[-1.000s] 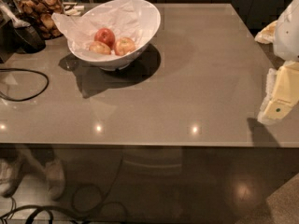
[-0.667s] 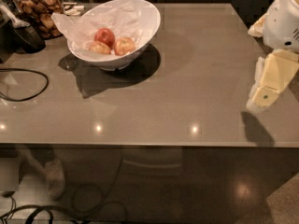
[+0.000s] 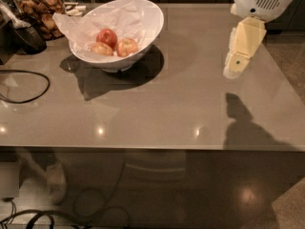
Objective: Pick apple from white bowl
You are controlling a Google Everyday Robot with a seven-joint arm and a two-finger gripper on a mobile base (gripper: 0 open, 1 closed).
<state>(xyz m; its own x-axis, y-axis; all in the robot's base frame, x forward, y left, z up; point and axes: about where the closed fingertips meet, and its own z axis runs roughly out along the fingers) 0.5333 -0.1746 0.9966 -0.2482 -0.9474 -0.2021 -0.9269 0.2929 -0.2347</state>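
Note:
The white bowl (image 3: pixel 147 25) stands at the table's far left, lined with white paper. Three apples lie in it: a deep red one (image 3: pixel 107 36), a paler yellowish one (image 3: pixel 101 49), and the yellow-orange apple with red blush (image 3: pixel 127 46) on the right. My gripper (image 3: pixel 233 70) hangs above the right side of the table, far to the right of the bowl, with its cream fingers pointing down. It holds nothing that I can see.
A glass jar of brown snacks (image 3: pixel 39 11) stands behind the bowl at the far left. A black cable (image 3: pixel 28 85) loops on the table's left side. A dark object (image 3: pixel 26 37) sits by the jar. The grey table (image 3: pixel 157 113) ends at the front edge.
My gripper and arm have moved left and up, from the table's right edge further in over the table. The bowl and apples have not moved.

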